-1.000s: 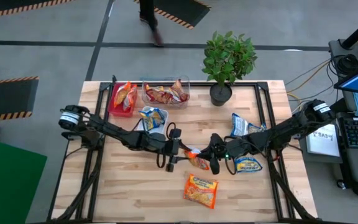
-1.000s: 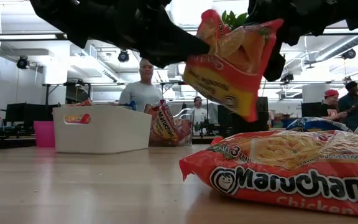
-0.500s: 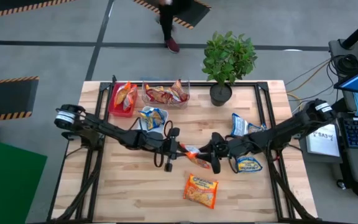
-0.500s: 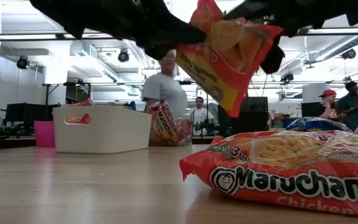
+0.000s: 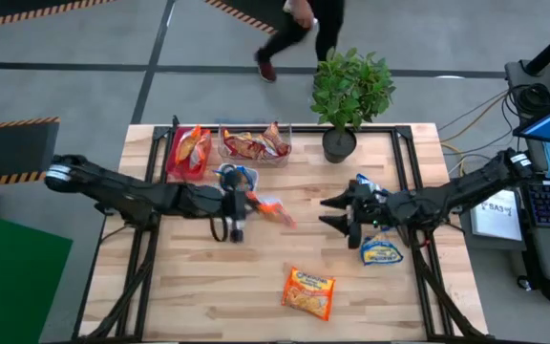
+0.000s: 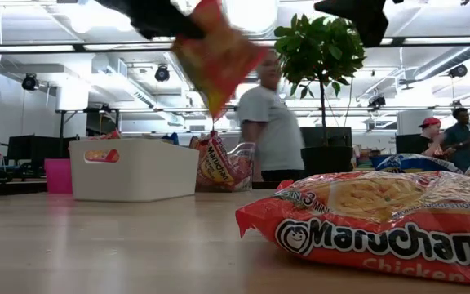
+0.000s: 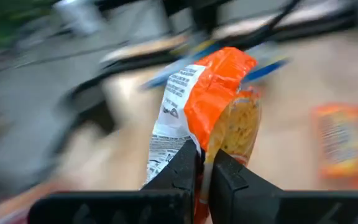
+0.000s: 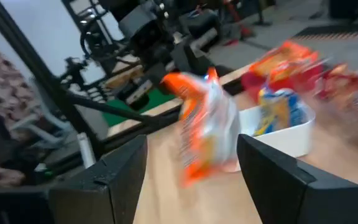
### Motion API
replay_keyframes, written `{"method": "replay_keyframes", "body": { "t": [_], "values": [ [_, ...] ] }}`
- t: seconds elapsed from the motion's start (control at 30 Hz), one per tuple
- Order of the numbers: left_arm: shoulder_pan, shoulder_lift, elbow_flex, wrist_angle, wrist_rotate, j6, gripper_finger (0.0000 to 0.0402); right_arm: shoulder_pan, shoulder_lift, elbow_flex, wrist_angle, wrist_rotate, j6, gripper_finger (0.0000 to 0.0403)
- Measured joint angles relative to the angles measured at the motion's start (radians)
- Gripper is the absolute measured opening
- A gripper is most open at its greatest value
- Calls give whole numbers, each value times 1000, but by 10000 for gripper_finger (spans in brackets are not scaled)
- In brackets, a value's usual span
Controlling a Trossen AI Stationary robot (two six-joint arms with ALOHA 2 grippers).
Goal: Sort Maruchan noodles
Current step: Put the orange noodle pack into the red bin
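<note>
An orange Maruchan packet (image 5: 308,291) lies flat by the worktop's (image 5: 199,296) near edge, with bare wood all round it. Farther in, the left claw (image 5: 248,204) is clamped on one end of an orange noodle packet (image 5: 275,211), held clear of the wood left of centre. The right claw (image 5: 330,212) stands apart from it, jaws wide and empty, with a blue-and-yellow packet (image 5: 381,252) and another blue packet (image 5: 368,190) near the right edge. I judge these packets light, crinkly and brittle inside — a pinch on the sealed end suits them, not a squeeze on the noodle block. Along the far edge sit the red tray (image 5: 173,151), clear tray (image 5: 255,156), white tray (image 5: 220,190) and a potted plant (image 5: 349,96) — the open centre leaves room to swing.
</note>
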Motion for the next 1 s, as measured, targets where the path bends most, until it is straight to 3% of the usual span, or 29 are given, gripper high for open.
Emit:
{"method": "replay_keyframes", "body": {
  "t": [0.17, 0.3, 0.47, 0.67, 0.83, 1.0],
  "values": [
    [66, -111, 125, -475, -380, -40, 0, 0, -28, 0, -31, 76, -94, 229],
    [202, -125, 284, -862, -521, -211, 0, 0, -13, 0, -37, 105, -137, 229],
    [446, -93, 390, -1139, -459, -388, 0, 0, -4, 0, -51, 109, -160, 226],
    [706, -37, 348, -1255, -233, -398, 0, 0, -7, 0, -53, 109, -161, 226],
    [750, 0, 307, -1338, -197, -364, 0, 0, -6, 0, -53, 109, -163, 226],
    [749, 35, 287, -1316, -189, -301, 0, 0, -6, 0, -53, 109, -184, 226]
  ]
}}
